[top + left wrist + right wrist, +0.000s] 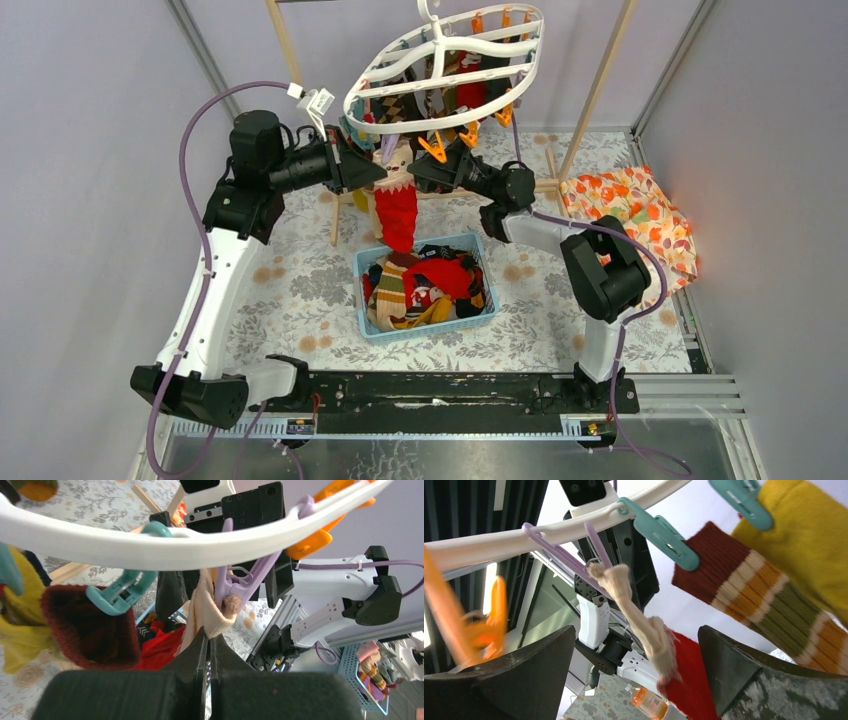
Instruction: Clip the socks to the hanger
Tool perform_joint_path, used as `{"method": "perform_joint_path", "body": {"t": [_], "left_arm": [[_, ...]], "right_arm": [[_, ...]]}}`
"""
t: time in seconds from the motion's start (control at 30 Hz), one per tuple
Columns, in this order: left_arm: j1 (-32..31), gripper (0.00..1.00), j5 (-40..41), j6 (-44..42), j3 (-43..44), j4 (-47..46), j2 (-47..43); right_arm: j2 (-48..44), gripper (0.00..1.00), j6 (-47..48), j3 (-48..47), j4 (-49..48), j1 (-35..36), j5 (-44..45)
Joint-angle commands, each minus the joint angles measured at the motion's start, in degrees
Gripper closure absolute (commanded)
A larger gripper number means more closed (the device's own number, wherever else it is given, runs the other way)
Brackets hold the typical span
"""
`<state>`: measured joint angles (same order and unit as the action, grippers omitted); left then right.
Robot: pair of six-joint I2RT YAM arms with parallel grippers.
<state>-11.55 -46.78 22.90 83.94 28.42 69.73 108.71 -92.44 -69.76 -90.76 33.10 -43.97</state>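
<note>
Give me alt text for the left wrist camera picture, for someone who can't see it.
The left gripper has its jaws shut on a cream-cuffed sock whose top corner sits in a lilac clip hanging from the white hanger rim. Beside it, a teal clip holds a maroon ribbed sock.

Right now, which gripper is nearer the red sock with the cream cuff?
Left. The left gripper is shut on the sock at its cream cuff, just below the lilac clip. The right gripper is open, facing the cuff from the other side, not touching it.
</note>
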Motion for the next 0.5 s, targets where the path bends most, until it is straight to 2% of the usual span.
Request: {"method": "perform_joint_path", "body": {"t": [0.0,0.13,0.33,0.47], "left_arm": [[0.98,1.0,4.06,-1.01,3.5,0.74,0.21],[1.64,1.0,5.28,-2.1,4.76,2.71,0.4],[2.06,1.0,10.19,-3.35,7.29,5.99,1.28],[2.24,1.0,10.87,-3.72,7.83,6.59,1.39]], "right_arm": [[-0.64,0.0,-2.79,1.0,-6.85,-2.75,0.19],[-1.92,0.0,-0.58,3.94,-2.0,-4.54,-1.75],[-10.04,0.0,17.02,8.1,23.65,-5.42,-3.59],[-13.54,0.0,25.45,8.69,36.31,-5.88,-2.55]]}}
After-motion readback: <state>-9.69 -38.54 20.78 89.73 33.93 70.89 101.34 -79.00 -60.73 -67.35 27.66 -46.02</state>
